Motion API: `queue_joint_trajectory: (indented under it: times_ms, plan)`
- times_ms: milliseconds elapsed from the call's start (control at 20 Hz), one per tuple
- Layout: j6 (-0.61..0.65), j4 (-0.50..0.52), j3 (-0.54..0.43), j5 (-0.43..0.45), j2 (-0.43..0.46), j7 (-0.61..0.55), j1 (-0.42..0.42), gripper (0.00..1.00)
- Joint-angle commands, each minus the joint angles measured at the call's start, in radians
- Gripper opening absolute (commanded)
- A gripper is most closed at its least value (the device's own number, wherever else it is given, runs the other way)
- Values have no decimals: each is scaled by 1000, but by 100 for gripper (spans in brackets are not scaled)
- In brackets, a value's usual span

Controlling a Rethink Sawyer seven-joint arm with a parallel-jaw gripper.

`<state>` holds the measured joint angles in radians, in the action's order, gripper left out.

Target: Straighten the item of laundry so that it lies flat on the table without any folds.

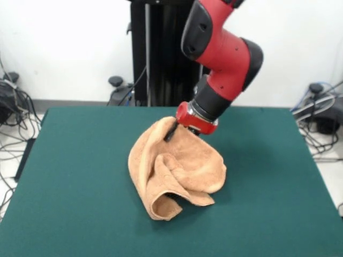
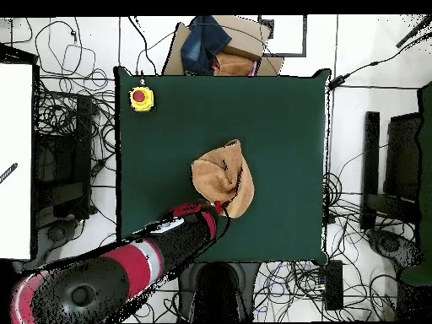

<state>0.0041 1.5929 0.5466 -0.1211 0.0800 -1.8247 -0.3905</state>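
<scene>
The item of laundry (image 1: 177,171) is a light orange-tan towel, bunched and folded on itself in the middle of the dark green table (image 1: 69,176). Its upper part is drawn up into a peak at my gripper (image 1: 172,128), which is shut on that raised edge. One black finger (image 1: 170,132) shows against the cloth; the other is hidden behind it. The lower folds rest on the table. From overhead, the towel (image 2: 224,179) is a crumpled lump mid-table (image 2: 278,126), and the gripper (image 2: 221,205) sits at the lump's edge nearest the robot's base.
A yellow box with a red button (image 2: 141,98) sits at a table corner in the overhead view. A cardboard box with blue cloth (image 2: 215,46) lies beyond the table's far edge. Cables cover the floor on both sides.
</scene>
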Motion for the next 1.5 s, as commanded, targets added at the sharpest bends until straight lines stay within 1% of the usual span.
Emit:
queue_joint_trajectory:
  times_ms: [50, 300, 450, 600, 700, 800, 900, 1000, 1100, 1150, 1300, 1400, 1450, 1500]
  plan:
    - [-84, -47, -2, -78, 87, -212, -4, 100]
    - [-63, 19, -58, -52, -55, -209, 26, 100]
    - [-59, 52, -110, -23, -140, -199, 76, 100]
    - [-79, 125, -166, 17, -230, -197, 130, 100]
    - [-110, 167, -199, 40, -277, -203, 164, 100]
    - [-114, 203, -237, 66, -320, -192, 201, 100]
    - [-116, 226, -246, 77, -340, -188, 212, 100]
    - [-131, 228, -239, 75, -328, -191, 209, 100]
    - [-149, 216, -209, 55, -303, -202, 184, 100]
    - [-163, 206, -166, 24, -281, -216, 142, 100]
    - [-188, 205, -134, -18, -262, -235, 100, 100]
    - [-194, 210, -133, -32, -262, -239, 94, 100]
    - [-198, 214, -131, -41, -260, -240, 90, 0]
    - [-202, 216, -130, -44, -259, -242, 87, 0]
